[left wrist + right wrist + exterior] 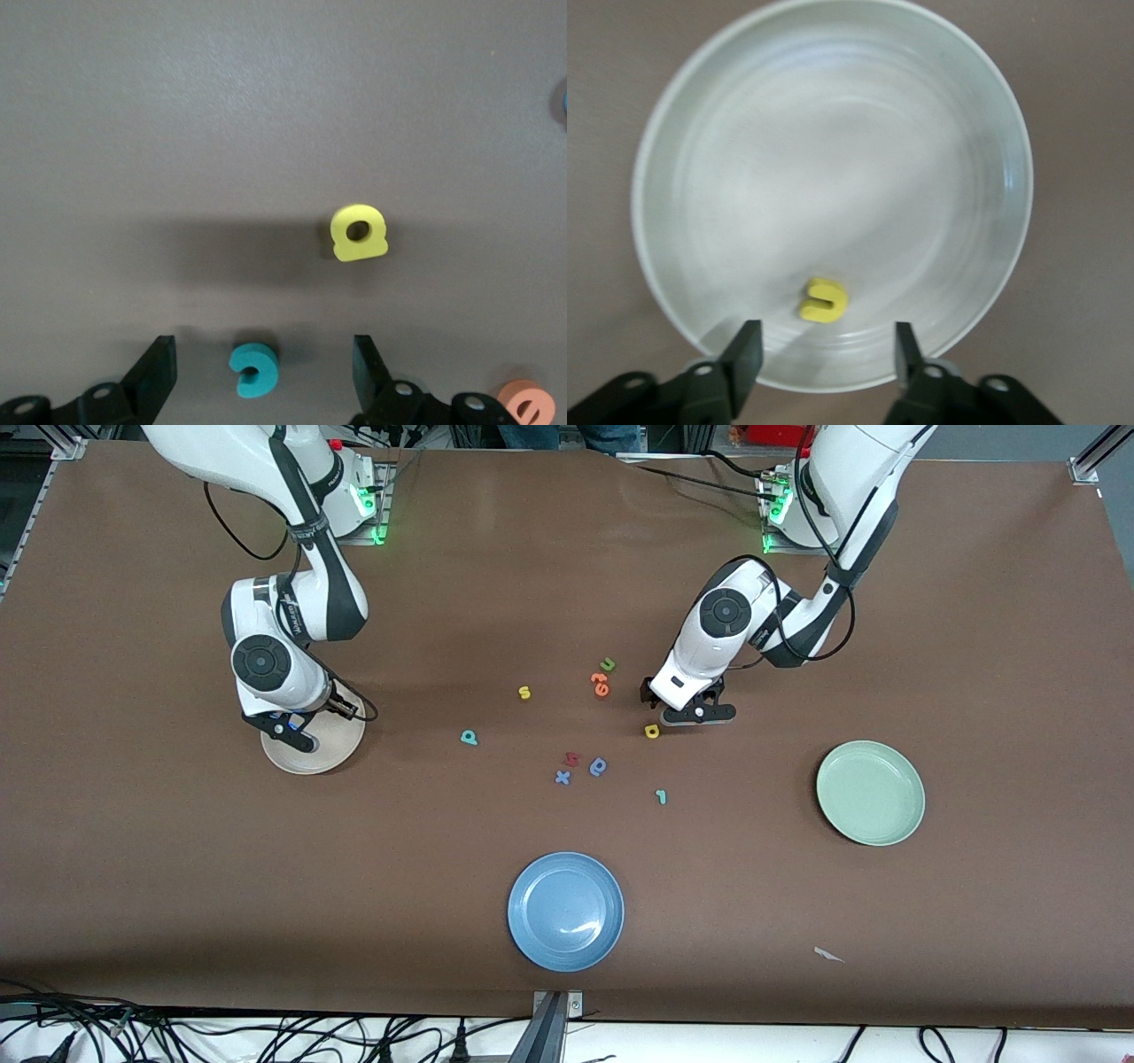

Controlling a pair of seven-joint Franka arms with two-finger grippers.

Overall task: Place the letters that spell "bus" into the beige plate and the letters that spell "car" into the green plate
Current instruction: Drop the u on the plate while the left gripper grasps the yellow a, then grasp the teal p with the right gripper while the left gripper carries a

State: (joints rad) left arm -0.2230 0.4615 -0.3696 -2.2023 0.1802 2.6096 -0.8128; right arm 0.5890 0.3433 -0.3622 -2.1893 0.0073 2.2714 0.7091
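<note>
Ringing teal "c" [252,368]: yellow "a" [358,234], orange letter [527,403]

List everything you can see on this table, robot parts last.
beige plate: one, cream, toward the right arm's end
yellow u: one, in the beige plate
green plate: one, pale mint, toward the left arm's end
blue plate: one, nearest the front camera
yellow s: one, mid-table
teal b: one, mid-table
teal c: one, between the left jaws
yellow a: one, beside the left gripper
teal r: one, nearer the camera than the a
green u: one
orange letters: count unclear
red letter, blue round letter, blue x: one each, clustered
left gripper: jaws open
right gripper: over the beige plate, jaws open
</note>
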